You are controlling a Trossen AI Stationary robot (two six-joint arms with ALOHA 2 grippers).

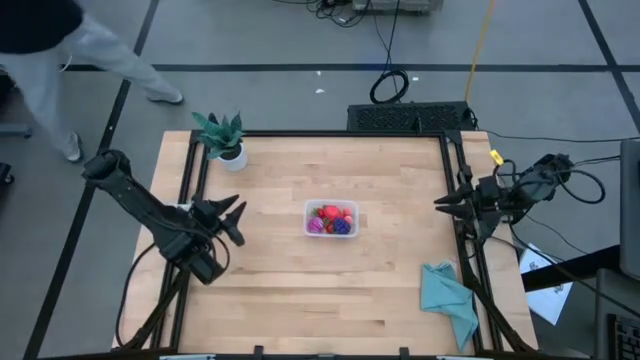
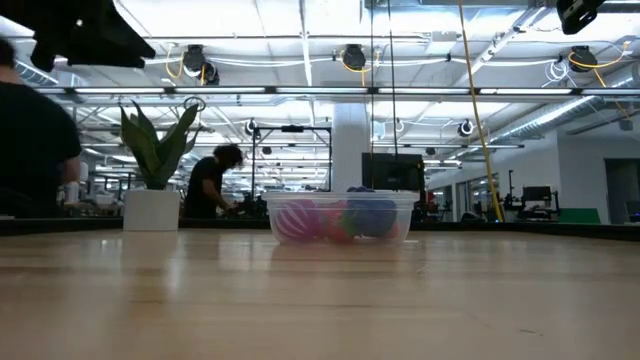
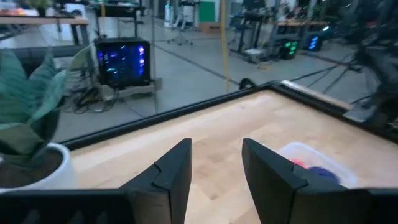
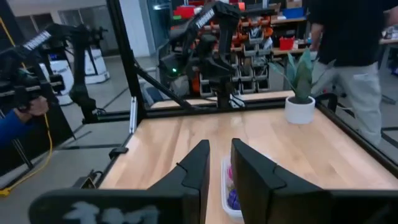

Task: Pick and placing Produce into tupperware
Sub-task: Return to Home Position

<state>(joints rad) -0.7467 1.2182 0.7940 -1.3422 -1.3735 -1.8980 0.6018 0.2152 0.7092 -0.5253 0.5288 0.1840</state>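
Produce (image 1: 331, 218), small red, magenta and purple toys, fills the clear rectangular plastic tupperware (image 1: 308, 212) between two empty grippers: left gripper (image 1: 240, 220), half-spread, nearer; right gripper (image 1: 440, 206), narrowly parted.

**Hidden and unreadable items**

Right wrist view: your right gripper (image 4: 219, 145) covers most of the tupperware (image 4: 225, 180). Only a strip of rim and purple produce (image 4: 232, 199) show between its fingers. Left wrist view: the left gripper (image 3: 216, 142) hides one end of it, and the potted plant (image 3: 25, 124) is cut by the edge. Low view: produce blurs behind the wall, so you cannot count it.
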